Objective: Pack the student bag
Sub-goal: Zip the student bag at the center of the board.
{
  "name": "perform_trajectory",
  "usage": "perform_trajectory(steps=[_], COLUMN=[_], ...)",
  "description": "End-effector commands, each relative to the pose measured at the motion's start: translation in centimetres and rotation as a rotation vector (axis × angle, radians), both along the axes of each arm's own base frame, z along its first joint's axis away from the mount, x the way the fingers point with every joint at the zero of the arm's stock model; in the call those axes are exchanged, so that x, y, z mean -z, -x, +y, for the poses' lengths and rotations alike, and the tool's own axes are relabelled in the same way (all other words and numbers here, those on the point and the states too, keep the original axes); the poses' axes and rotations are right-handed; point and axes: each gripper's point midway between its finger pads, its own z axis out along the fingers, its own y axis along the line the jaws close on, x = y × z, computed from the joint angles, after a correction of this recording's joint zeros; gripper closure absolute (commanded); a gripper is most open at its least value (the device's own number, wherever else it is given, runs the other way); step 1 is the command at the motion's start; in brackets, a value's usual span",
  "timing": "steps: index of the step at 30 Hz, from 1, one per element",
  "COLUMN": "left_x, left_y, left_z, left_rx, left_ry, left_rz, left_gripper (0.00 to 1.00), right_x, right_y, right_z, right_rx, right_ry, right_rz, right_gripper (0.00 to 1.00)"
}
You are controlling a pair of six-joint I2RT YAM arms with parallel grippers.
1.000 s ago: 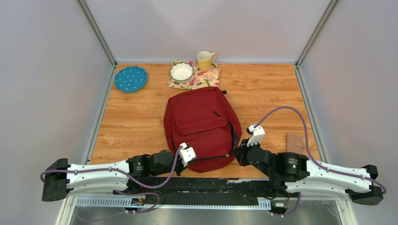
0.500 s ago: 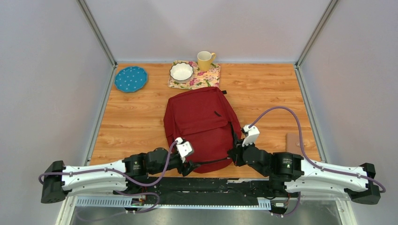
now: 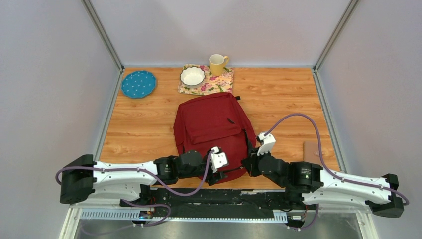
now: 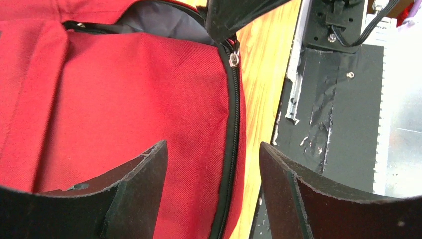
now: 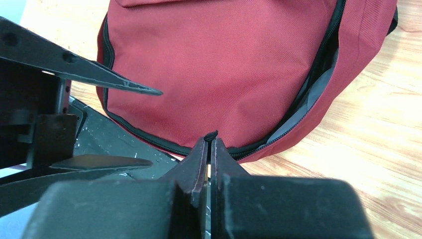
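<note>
The student bag (image 3: 211, 127), a dark red backpack, lies flat mid-table with its zippered top end at the near edge. My left gripper (image 4: 213, 149) hangs open over that end, its fingers straddling the black zipper (image 4: 231, 134) without touching it. My right gripper (image 5: 209, 142) is shut on the zipper pull (image 5: 211, 135), a small black tab, at the bag's near right corner (image 3: 247, 162). The zipper is parted along the right side, showing grey lining (image 5: 318, 89). In the left wrist view the slider (image 4: 232, 59) sits just under the right gripper's fingers.
At the back stand a blue plate (image 3: 139, 83), and a white bowl (image 3: 192, 76) and yellow mug (image 3: 217, 63) on a floral mat (image 3: 221, 82). A brown flat item (image 3: 312, 152) lies at the right edge. The black base strip (image 4: 343, 114) runs along the near table edge.
My left gripper has opened and swung right along the bag's near edge toward the right gripper. The right gripper shifted slightly left, still shut on the pull.
</note>
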Motion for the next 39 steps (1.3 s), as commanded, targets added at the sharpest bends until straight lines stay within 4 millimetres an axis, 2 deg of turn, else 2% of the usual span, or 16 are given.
perform_trajectory(steps=[1, 5, 8, 9, 11, 12, 14, 16, 20, 23, 27, 28, 31, 35, 38, 39], left_x=[-1.7, -1.0, -0.1, 0.2, 1.4, 1.9, 3.6, 4.9, 7.9, 9.2, 9.7, 9.8, 9.4, 7.7, 4.5, 2.8], left_y=[0.6, 1.1, 1.3, 1.4, 1.6, 1.8, 2.6, 3.5, 5.0, 5.9, 6.6, 6.0, 5.8, 4.7, 3.4, 3.1], left_z=[-2.3, -3.1, -3.5, -3.6, -3.4, -3.2, -2.4, -1.4, 1.3, 2.9, 4.1, 4.4, 5.0, 5.6, 4.8, 4.1], left_rx=[0.077, 0.105, 0.116, 0.108, 0.101, 0.095, 0.105, 0.107, 0.097, 0.079, 0.057, 0.022, -0.004, -0.062, -0.120, -0.118], left_ry=[0.036, 0.025, 0.005, -0.003, -0.058, -0.076, -0.140, -0.190, -0.266, -0.294, -0.301, -0.302, -0.275, -0.187, -0.049, 0.023], left_rz=[-0.021, 0.010, 0.031, 0.059, 0.093, 0.115, 0.154, 0.187, 0.221, 0.232, 0.234, 0.217, 0.200, 0.173, 0.136, 0.108], left_gripper=[0.25, 0.29, 0.51, 0.68, 0.82, 0.94, 1.00, 1.00, 1.00, 1.00, 1.00, 1.00, 1.00, 1.00, 0.67, 0.62], right_x=[-1.9, -2.1, -2.1, -2.2, -2.1, -1.9, -1.9, -2.0, -3.1, -3.2, -3.8, -3.8, -3.9, -3.6, -3.3, -2.6], right_y=[-0.4, -0.5, -0.6, -0.6, -1.0, -1.1, -2.4, -3.2, -4.5, -5.5, -6.9, -7.0, -7.8, -7.2, -5.8, -5.5], right_z=[-0.2, -0.6, -0.6, -0.6, -0.7, -1.0, -2.6, -3.8, -4.6, -5.2, -5.4, -5.4, -5.9, -4.5, -2.5, -2.2], right_rx=[0.034, 0.046, 0.048, 0.051, 0.076, 0.095, 0.231, 0.285, 0.325, 0.347, 0.357, 0.346, 0.370, 0.287, 0.180, 0.157], right_ry=[-0.064, -0.076, -0.078, -0.078, -0.072, -0.065, -0.077, -0.051, -0.045, -0.016, -0.030, -0.026, -0.018, -0.048, -0.099, -0.097], right_rz=[-0.014, -0.027, -0.027, -0.028, -0.033, -0.032, -0.039, -0.066, -0.098, -0.101, -0.101, -0.104, -0.106, -0.073, -0.023, -0.005], right_gripper=[1.00, 1.00, 1.00, 1.00, 1.00, 1.00, 1.00, 1.00, 1.00, 1.00, 1.00, 1.00, 1.00, 1.00, 1.00, 1.00])
